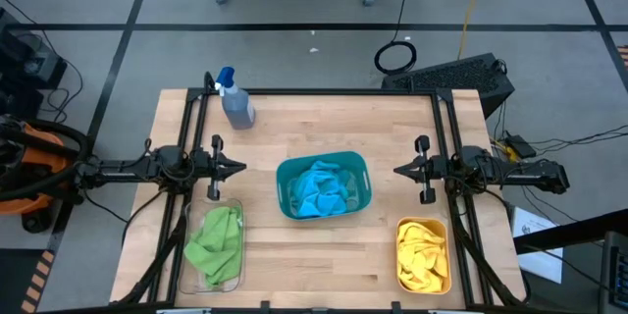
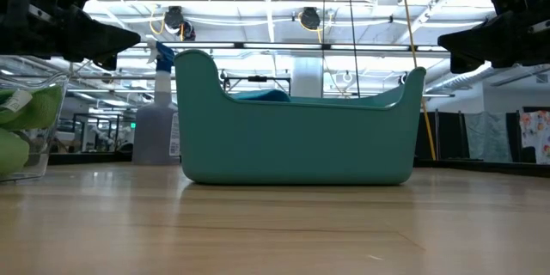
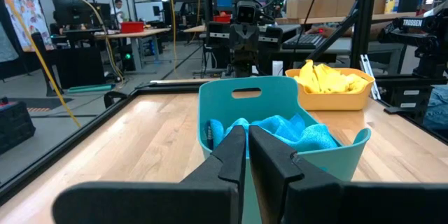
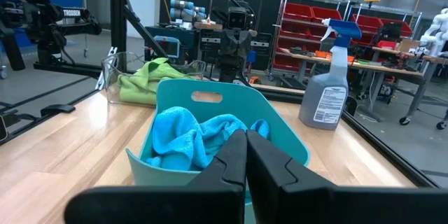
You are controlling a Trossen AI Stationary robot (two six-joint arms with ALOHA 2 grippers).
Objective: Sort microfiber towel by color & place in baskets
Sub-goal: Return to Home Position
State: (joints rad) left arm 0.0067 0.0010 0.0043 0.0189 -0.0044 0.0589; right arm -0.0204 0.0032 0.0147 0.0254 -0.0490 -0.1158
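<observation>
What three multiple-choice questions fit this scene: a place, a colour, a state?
1. Where is the grey spray bottle with a blue top? A. the floor B. by the wooden table's far left corner C. a shelf
2. What colour are the soft cloths in the orange plastic tub? A. blue B. yellow C. green
3. The left gripper and right gripper are? A. shut, empty B. clamping cloths C. wide open
Answers: B, the high view shows it; B, yellow fills it; A, wrist views show them closed, nothing held.
</observation>
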